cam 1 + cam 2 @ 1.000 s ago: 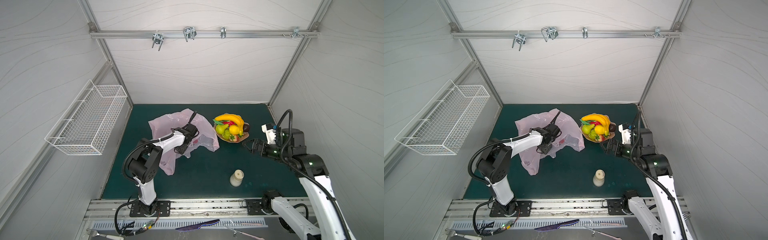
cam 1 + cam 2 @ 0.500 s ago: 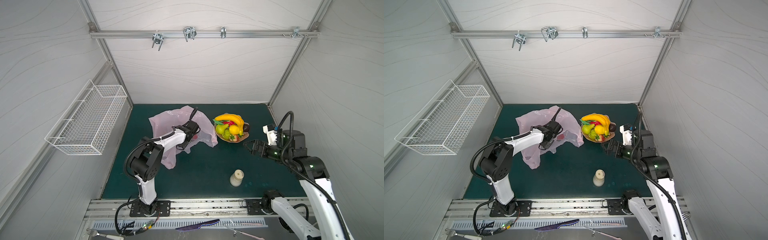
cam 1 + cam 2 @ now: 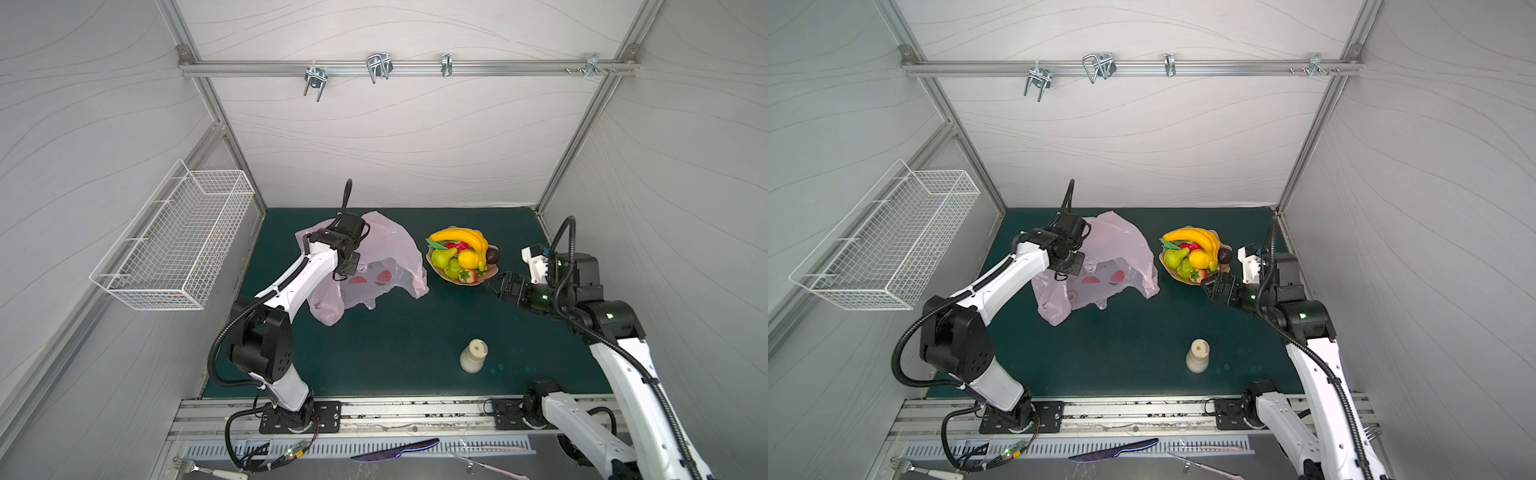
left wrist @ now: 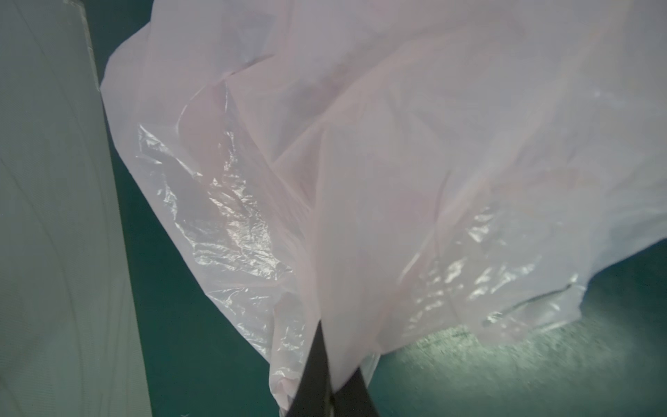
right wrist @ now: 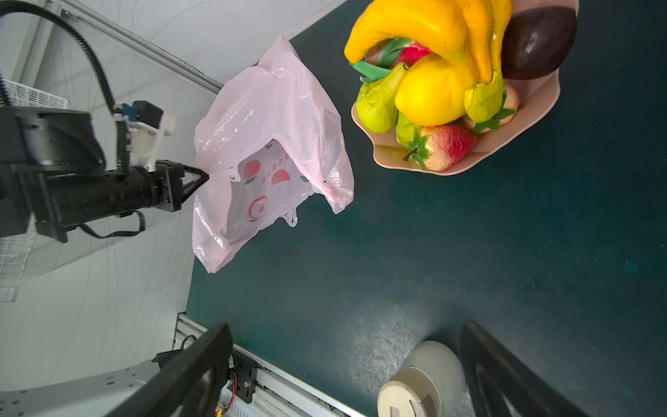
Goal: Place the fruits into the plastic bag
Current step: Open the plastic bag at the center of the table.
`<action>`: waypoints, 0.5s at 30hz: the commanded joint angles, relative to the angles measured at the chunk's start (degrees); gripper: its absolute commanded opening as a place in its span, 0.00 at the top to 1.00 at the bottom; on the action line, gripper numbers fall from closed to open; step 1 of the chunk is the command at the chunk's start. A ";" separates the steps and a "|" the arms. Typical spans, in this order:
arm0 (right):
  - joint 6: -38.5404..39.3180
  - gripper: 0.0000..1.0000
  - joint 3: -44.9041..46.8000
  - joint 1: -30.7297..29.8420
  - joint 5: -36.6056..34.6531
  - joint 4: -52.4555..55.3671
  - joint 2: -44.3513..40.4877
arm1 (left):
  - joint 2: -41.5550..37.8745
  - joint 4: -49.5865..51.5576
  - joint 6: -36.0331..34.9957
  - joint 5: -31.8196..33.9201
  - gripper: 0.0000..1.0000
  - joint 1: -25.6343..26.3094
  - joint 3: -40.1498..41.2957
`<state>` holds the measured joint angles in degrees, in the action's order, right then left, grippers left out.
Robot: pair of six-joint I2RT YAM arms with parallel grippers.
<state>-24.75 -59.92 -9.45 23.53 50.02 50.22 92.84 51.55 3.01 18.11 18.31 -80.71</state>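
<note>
The fruits lie heaped on a peach plate: yellow bananas, green pears, a lemon, strawberries, a dark brown one. The pale-pink plastic bag sits left of the plate. My left gripper is shut on the bag's edge and holds it raised, so the mouth gapes and the red print shows. My right gripper stands open and empty, just in front of the plate.
A cream bottle stands upright near the front of the green mat, close to my right arm. A white wire basket hangs on the left wall. Cutlery lies beyond the front rail.
My left gripper has shut on the bag's edge and lifted it up and back, opening the bag. The right gripper has edged slightly toward the plate, still open.
</note>
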 commanded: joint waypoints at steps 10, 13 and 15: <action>5.16 0.01 -7.84 2.80 1.50 4.48 15.75 | -8.42 11.50 12.01 -18.54 1.00 -5.38 -7.49; 7.98 0.01 -11.37 3.21 -0.36 5.66 20.58 | -9.79 11.91 14.53 -21.87 1.00 -6.67 -8.01; 8.25 0.01 -12.87 3.55 -1.23 5.17 23.25 | -10.50 12.06 15.82 -23.36 1.00 -7.21 -8.53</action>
<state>-19.57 -70.70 -6.44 24.10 52.66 71.13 83.81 61.69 14.94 -0.56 11.97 -86.46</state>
